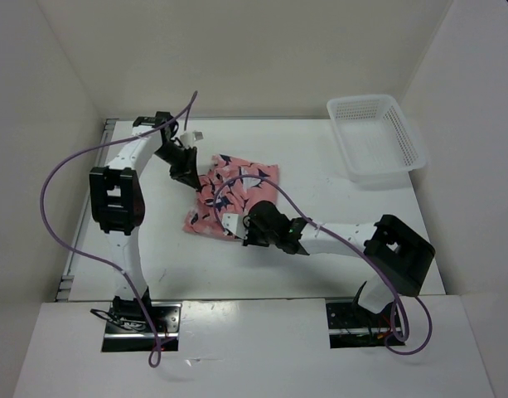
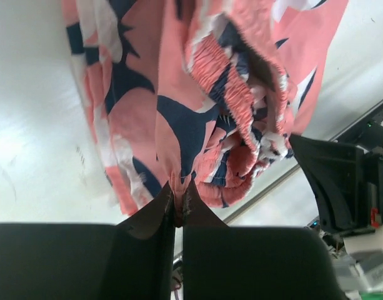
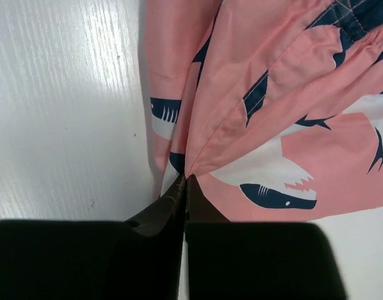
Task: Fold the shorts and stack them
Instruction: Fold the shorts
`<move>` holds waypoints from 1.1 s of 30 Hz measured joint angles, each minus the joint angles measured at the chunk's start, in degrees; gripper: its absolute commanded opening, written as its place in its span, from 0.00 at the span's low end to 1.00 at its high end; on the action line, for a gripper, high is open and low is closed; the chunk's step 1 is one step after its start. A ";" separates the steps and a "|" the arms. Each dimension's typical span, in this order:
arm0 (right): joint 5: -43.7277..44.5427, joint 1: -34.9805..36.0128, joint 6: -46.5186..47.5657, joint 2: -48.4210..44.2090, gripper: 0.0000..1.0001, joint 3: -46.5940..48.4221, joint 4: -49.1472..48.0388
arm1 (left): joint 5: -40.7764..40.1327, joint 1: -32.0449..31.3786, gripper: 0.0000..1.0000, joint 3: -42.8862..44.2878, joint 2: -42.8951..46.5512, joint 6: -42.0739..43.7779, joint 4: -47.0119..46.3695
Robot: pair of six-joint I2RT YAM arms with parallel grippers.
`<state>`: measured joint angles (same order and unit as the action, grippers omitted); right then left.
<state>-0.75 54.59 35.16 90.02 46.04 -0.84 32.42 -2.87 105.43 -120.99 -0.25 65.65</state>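
My left claw (image 2: pixel 179 209) is clamped tight on a gathered fold of the shorts (image 2: pixel 203 112). My right claw (image 3: pixel 184 187) is pinched shut on their near edge. Shorts sit bunched on the white table (image 1: pixel 320 174), left of centre, between my arms. Mesh basket (image 1: pixel 376 137) is well apart, far right corner.

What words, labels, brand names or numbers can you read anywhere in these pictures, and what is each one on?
No text can be read.
The salmon-pink fabric shorts: only a navy-and-white shark print, no lettering.
The white plastic mesh basket: no label visible.
The small white and red fittings at the edge of the left wrist view: too blurred to tell.
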 measured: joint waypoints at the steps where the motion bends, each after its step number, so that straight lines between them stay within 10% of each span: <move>1: 0.02 0.00 0.20 0.00 0.25 0.00 -0.04 | -0.04 -0.70 0.05 1.11 -0.81 0.02 -0.11; 3: 0.37 0.00 0.33 0.00 0.59 0.02 -0.02 | -0.39 -1.88 0.06 2.45 -3.10 0.04 -0.59; 5: 0.81 0.00 0.17 -0.02 0.71 0.48 0.33 | -1.44 -3.19 0.06 2.78 -5.79 0.00 -1.64; 16: 2.16 -5.01 -12.20 -0.02 0.52 26.23 -2.08 | -8.20 -5.66 0.07 4.57 -10.10 0.02 -3.32; 33: 25.83 -6.64 -39.56 29.68 0.59 44.74 1.60 | -2.01 -5.53 0.18 4.57 -10.10 0.00 -3.30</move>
<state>25.08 47.94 -4.40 119.70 90.78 0.75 30.41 -8.40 110.00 -131.09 -0.25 62.35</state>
